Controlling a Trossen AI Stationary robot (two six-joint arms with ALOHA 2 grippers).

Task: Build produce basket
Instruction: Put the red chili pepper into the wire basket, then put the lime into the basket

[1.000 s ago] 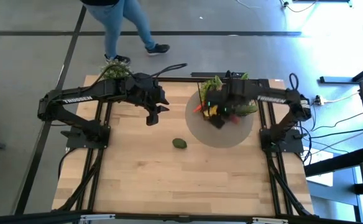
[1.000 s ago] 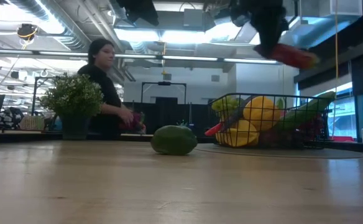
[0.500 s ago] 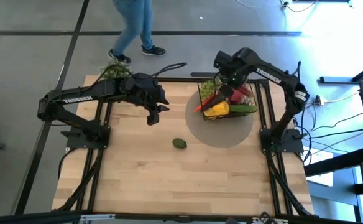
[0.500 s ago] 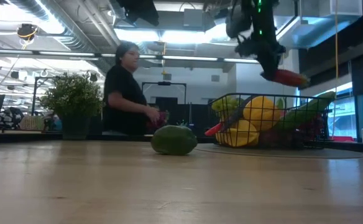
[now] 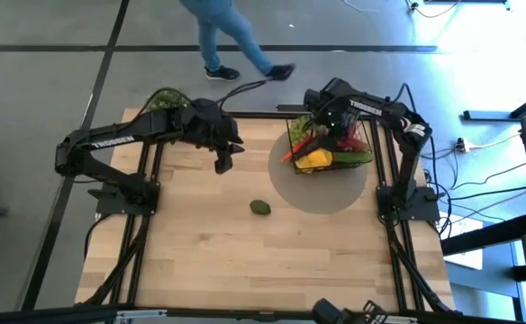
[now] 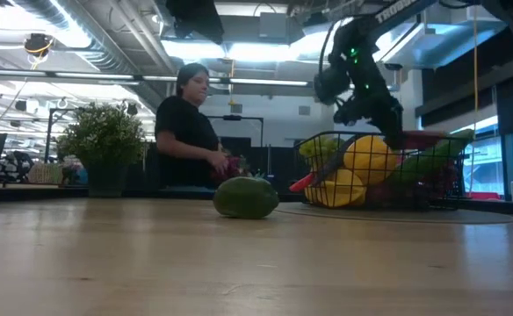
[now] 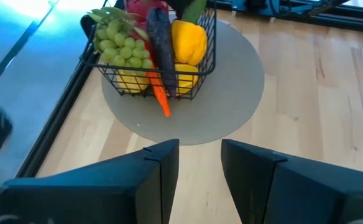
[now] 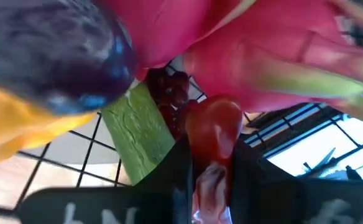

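The right gripper (image 5: pixel 339 131) is down over the basket (image 5: pixel 328 147), right at its far edge, and it's clamped on a red chili (image 8: pixel 212 134). In the right wrist view the chili sits pinched between the two dark fingers (image 8: pixel 180 163) with its tip poking out past them. Just ahead of that gripper there's a pink dragon fruit (image 8: pixel 281 56), an eggplant (image 8: pixel 63 43) off to one side, and a green cucumber (image 8: pixel 141 130) close beside the chili. In the low view the gripper (image 6: pixel 395 133) hangs at the basket's (image 6: pixel 379 171) top rim, with the yellow pepper (image 6: pixel 368 154) just below it.

The left gripper (image 5: pixel 222 162) is hovering over bare table (image 5: pixel 272 261), well apart from the basket, holding nothing. Its fingers (image 7: pixel 163 174) stand apart with a clear gap between them. Out ahead of it in the left wrist view you can see the basket (image 7: pixel 153 59) sitting on a round grey mat (image 7: pixel 231 93), loaded with green grapes (image 7: pixel 122 40), the eggplant (image 7: pixel 161 40), the pepper (image 7: pixel 189 40) and a carrot (image 7: pixel 160 96) sticking out through the mesh.

One avocado (image 5: pixel 260 208) is lying loose on the table, nearer the front than either gripper, roughly between them and touching neither.

There's a potted plant (image 6: pixel 105 145) at the far corner behind the left arm, and a person (image 6: pixel 191 132) walking past behind the table.
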